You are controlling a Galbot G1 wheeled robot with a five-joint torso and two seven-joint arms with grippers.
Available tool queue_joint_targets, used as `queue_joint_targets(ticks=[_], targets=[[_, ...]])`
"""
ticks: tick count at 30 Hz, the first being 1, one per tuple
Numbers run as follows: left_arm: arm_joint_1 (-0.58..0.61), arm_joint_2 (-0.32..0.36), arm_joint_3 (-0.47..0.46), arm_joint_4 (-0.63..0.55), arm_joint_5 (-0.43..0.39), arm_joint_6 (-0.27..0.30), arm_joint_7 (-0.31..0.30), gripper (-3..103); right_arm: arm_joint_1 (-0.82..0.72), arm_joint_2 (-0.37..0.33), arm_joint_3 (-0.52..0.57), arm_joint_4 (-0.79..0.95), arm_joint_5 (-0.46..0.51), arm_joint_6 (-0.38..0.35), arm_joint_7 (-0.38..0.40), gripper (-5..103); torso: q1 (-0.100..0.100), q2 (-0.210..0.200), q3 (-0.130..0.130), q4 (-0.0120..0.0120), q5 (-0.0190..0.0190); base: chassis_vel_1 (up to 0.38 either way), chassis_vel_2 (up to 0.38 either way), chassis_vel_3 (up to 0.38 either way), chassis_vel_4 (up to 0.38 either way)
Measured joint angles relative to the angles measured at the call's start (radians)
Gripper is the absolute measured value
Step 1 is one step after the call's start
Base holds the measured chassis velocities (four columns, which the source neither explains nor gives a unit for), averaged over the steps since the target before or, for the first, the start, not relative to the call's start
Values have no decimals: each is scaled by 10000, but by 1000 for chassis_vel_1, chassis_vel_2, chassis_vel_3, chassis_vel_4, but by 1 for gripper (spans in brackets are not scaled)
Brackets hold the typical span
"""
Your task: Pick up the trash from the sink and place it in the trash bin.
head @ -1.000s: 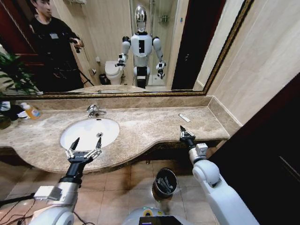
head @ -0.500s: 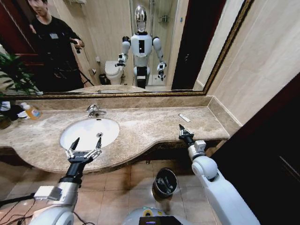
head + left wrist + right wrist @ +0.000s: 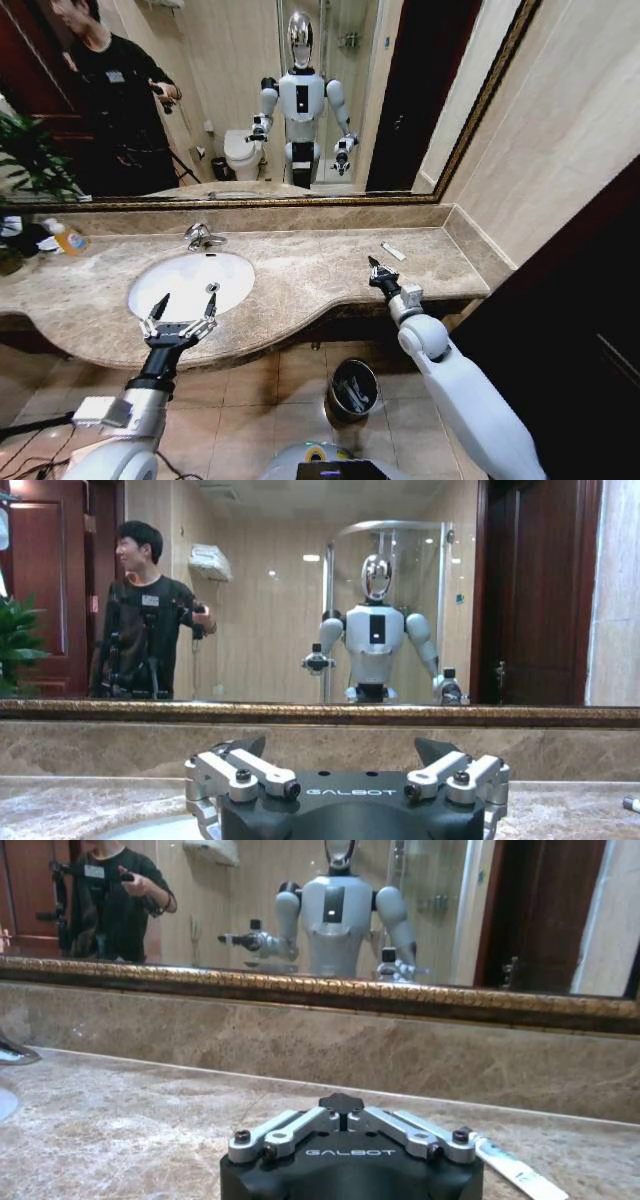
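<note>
A long white flat packet [image 3: 393, 251] of trash lies on the beige marble countertop near the back right corner. My right gripper [image 3: 373, 265] is shut and hovers over the counter just short of the packet. In the right wrist view the packet [image 3: 515, 1168] lies beside the shut gripper [image 3: 344, 1102]. My left gripper [image 3: 180, 312] stands open over the front rim of the white oval sink [image 3: 180, 280]; its open fingers [image 3: 255, 744] face the mirror. The black trash bin [image 3: 332, 400] stands on the floor below the counter edge, with several items inside.
A chrome faucet [image 3: 203, 236] rises behind the basin. An orange soap bottle [image 3: 66, 237] and a plant [image 3: 25, 160] stand at the far left. A large mirror [image 3: 300, 100] backs the counter; a wall closes the right side.
My right arm has reached forward and left over the counter, bringing its shut gripper closer to the white packet. The left arm has stayed put.
</note>
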Motion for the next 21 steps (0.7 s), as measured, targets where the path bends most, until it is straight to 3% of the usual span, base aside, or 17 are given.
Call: queue_joint_targets(ticks=[7,19,21], targets=[[0,0,0,0,0,0,0,100,673,-6,-179,-924,106,60,-407,0,0,0,0,0,1,0,0,0,0],[0,0,0,0,0,0,0,100,2340,62,-316,-2723,368,242,-2014,-3,0,0,0,0,0,0,0,0,0],[0,0,0,0,0,0,0,100,2525,74,-346,-2969,351,306,-2188,2,0,0,0,1,0,0,0,0,0]])
